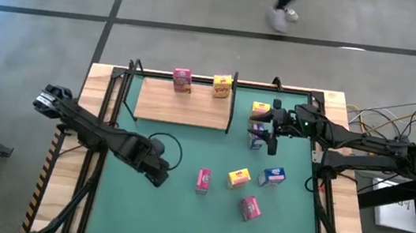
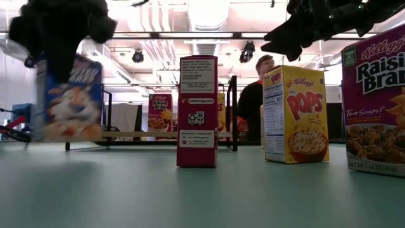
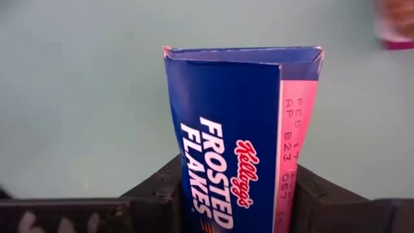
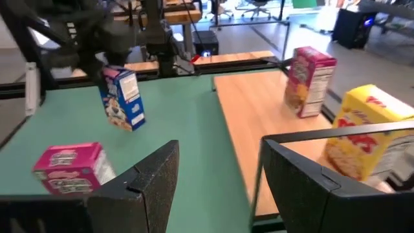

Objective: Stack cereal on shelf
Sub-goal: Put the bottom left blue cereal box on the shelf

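Left gripper [image 1: 160, 173] is sitting at lower left of centre in the high view, its dark fingers [image 3: 155, 191] pinching a blue Frosted Flakes box [image 3: 242, 136] from both sides; in the low view that box [image 2: 66, 98] is hanging tilted at the far left, clear of the mat. Right gripper [image 1: 268, 132] is hovering at right of centre, fingers spread around nothing, beside a yellow box [image 1: 261, 108] and a box partly hidden under it.

On the green mat [image 1: 179, 224] a pink box [image 1: 203, 180], a yellow box [image 1: 239, 178], a blue box [image 1: 272, 175] and a second pink box [image 1: 251, 208] are standing near one another at lower centre. The wooden shelf [image 1: 181, 105] is lying at upper centre, bearing a pink box [image 1: 182, 80] and a yellow box [image 1: 222, 86] along its far edge, the rest of the panel lying bare. A person [image 2: 253, 95] is showing behind the table in the low view.
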Controlling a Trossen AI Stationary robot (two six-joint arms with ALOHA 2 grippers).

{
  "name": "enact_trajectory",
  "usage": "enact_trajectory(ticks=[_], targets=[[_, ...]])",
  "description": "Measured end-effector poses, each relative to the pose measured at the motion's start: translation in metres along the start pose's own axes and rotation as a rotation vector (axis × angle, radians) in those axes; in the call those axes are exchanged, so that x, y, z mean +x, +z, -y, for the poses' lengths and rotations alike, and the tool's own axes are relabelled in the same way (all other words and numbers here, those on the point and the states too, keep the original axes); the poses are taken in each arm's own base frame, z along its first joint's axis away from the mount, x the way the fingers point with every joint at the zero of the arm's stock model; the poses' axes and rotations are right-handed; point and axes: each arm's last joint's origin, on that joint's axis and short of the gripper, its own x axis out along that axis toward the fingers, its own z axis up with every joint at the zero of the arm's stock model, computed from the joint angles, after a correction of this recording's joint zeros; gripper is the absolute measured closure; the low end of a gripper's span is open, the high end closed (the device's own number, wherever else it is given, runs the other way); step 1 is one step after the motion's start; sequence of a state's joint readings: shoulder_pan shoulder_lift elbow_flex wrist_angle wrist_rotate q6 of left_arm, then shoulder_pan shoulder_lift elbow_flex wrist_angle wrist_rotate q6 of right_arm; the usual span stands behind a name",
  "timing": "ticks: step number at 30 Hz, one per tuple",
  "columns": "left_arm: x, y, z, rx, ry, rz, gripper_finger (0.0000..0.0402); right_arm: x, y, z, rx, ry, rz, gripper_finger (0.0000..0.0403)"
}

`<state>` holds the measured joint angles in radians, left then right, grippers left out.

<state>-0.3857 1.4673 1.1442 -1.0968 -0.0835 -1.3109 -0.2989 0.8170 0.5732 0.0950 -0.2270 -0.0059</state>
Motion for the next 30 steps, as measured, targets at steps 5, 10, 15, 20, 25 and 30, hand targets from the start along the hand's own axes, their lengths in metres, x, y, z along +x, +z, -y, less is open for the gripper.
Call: enact_trajectory(ticks=[5, 10, 15, 20, 25, 30], targets=[[-0.025, 0.017, 0.008, 0.156, -0.032, 0.136, 0.0262, -0.002, -0.001, -0.003, 0.024, 0.064, -0.018, 0.0193], [-0.044, 0.040, 0.004, 0.277, 0.041, 0.256, 0.0261, -0.001, -0.004, -0.010, 0.035, 0.103, -0.047, 0.0193], [-0.050, 0.062, -0.009, 0.379, 0.147, 0.283, 0.0261, -0.001, -0.004, -0.017, 0.025, 0.139, -0.052, 0.0193], [-0.050, 0.084, -0.028, 0.459, 0.250, 0.248, 0.0261, -0.003, -0.002, -0.020, 0.019, 0.152, -0.039, 0.0193], [-0.052, 0.105, -0.060, 0.450, 0.474, 0.199, 0.0261, -0.005, -0.001, -0.021, 0.018, 0.152, -0.030, 0.0193], [-0.053, 0.129, -0.083, 0.392, 0.558, 0.218, 0.0261, -0.005, -0.001, -0.021, 0.025, 0.151, -0.031, 0.0193]])
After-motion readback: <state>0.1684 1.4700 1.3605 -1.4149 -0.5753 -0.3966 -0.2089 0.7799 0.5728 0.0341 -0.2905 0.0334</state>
